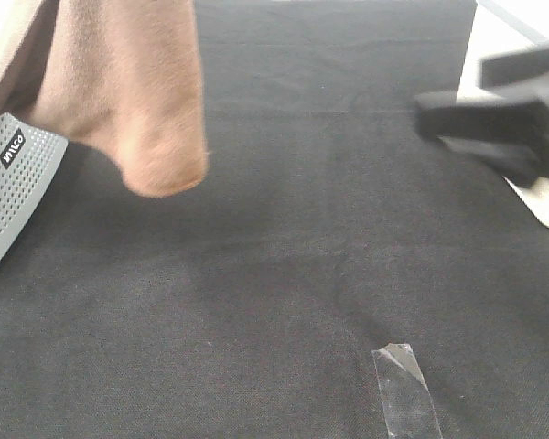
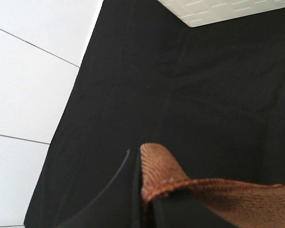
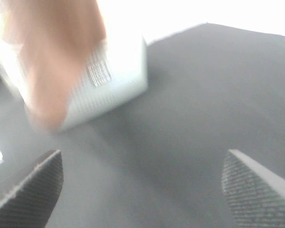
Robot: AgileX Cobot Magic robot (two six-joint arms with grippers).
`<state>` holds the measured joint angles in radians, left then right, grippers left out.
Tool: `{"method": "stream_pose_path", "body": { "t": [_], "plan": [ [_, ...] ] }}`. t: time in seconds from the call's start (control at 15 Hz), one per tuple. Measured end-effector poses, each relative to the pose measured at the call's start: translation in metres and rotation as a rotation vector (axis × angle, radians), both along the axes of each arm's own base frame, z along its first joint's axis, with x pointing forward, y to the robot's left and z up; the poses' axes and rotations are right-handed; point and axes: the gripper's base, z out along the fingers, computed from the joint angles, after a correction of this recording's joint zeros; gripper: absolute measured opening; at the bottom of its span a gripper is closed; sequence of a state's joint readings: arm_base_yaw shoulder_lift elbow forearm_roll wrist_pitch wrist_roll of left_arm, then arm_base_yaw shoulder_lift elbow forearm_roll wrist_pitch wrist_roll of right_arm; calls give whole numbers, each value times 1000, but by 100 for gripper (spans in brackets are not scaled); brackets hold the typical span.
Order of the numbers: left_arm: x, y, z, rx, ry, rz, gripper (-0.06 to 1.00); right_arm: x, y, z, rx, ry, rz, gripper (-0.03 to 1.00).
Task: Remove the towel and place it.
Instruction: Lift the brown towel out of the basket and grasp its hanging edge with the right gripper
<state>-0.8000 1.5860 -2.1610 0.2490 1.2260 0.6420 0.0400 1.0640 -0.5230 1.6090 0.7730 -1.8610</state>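
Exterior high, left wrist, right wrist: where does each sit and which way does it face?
Exterior high: above, looking down on the black tablecloth; shows hanging towel, blurred right gripper.
Left wrist: on left arm, looking down; left gripper shut on the towel.
Right wrist: on right arm, facing the white basket; open fingers show.
Exterior and right wrist share towel and basket.

From high up we look steeply down on the counter (image 1: 302, 229); both wrist cameras hang nearer it, sharing the towel (image 1: 137, 91).
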Motion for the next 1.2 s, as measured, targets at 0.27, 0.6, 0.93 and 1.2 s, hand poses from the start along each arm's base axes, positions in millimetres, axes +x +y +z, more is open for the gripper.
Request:
{"method": "stream_pose_path", "body": {
  "t": [0.27,0.6,0.93,1.2],
  "plan": [
    [-1,-2,-1,-13,17,-14,0,32,29,-34,25,29,196,83],
    [-2,-2,-1,-18,21,-20,0,68,99,-30,-1,36,362,83],
    [-2,-4,1,-59,25,-16,0,51,148,-22,6,8,530,83],
    [-2,-4,1,-108,52,14,0,50,151,-23,-2,22,519,58]
  ]
}}
